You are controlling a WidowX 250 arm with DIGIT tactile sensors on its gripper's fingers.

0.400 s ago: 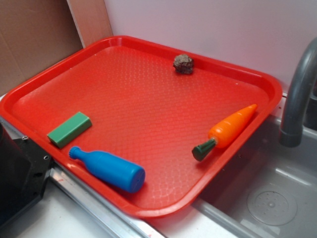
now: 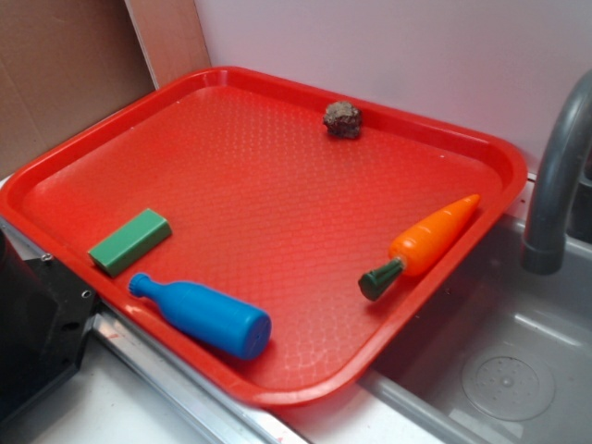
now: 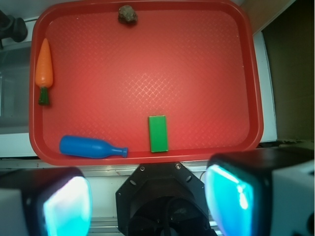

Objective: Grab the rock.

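Gripper [image 3: 147,201] high above near edge of tray [image 3: 253,98], fingers spread apart, nothing between them. Green block [image 3: 158,133] and blue bottle [image 3: 91,147] closest below. Rock [image 3: 127,14] lies far ahead, against far rim, slightly left of centre. Roundish, no long axis to match.

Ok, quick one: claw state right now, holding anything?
Claw: open, holding nothing; its fingers sit well apart above the tray's near rim, far from the rock.
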